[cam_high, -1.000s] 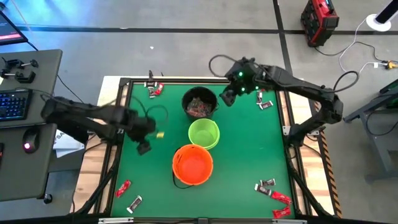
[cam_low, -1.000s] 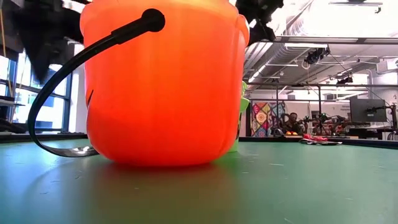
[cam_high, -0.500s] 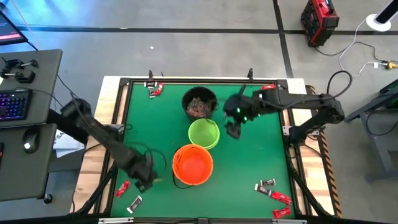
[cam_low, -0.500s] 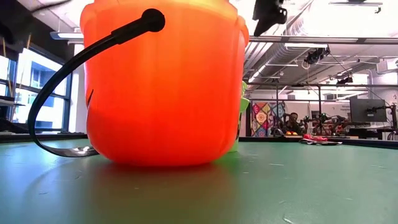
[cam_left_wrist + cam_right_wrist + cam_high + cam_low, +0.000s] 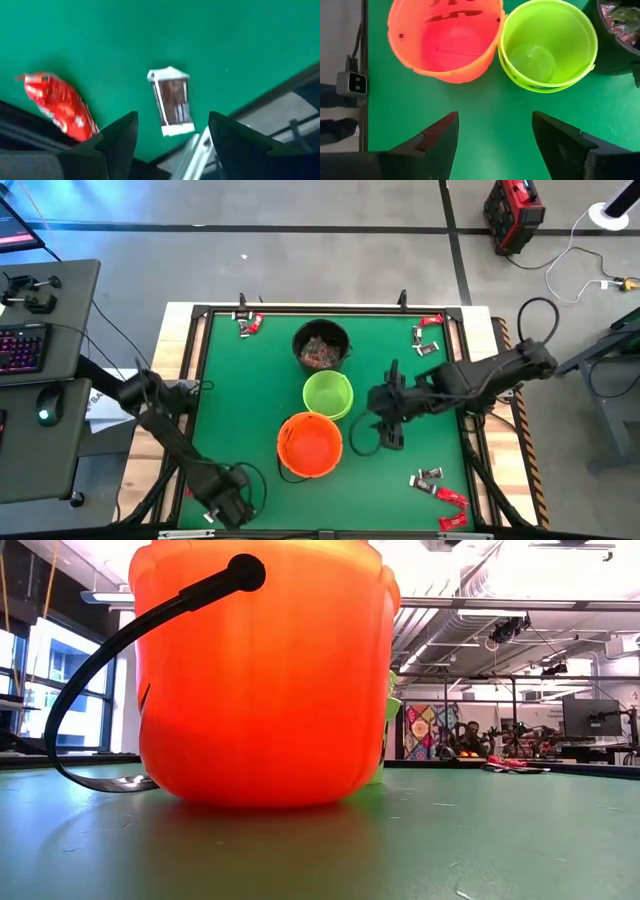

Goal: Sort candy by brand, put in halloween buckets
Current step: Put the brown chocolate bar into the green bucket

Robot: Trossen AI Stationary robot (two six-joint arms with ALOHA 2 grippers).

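The orange bucket (image 5: 310,444) (image 5: 445,37), lime green bucket (image 5: 328,395) (image 5: 547,42) and black bucket (image 5: 322,345) (image 5: 620,35), which holds candy, stand in a row mid-table. My left gripper (image 5: 228,502) (image 5: 172,145) hovers open at the near-left corner. Past its fingers a red candy (image 5: 57,105) and a dark brown candy with silvery ends (image 5: 172,100) lie flat on the mat. My right gripper (image 5: 388,436) (image 5: 495,145) hangs open over bare mat, right of the orange bucket. In the low view the orange bucket (image 5: 265,670) fills the picture and neither gripper shows.
More candy lies at the far-left corner (image 5: 248,323), the far-right corner (image 5: 426,340) and the near-right corner (image 5: 440,490). The table's metal frame (image 5: 200,150) runs close by the left gripper. Open green mat lies between the buckets and the right edge.
My left gripper has swept from the table's middle left toward the near edge and now hangs at the near-left corner. My right gripper has moved from beside the black bucket toward the near edge, to the right of the orange bucket, and has left the low view.
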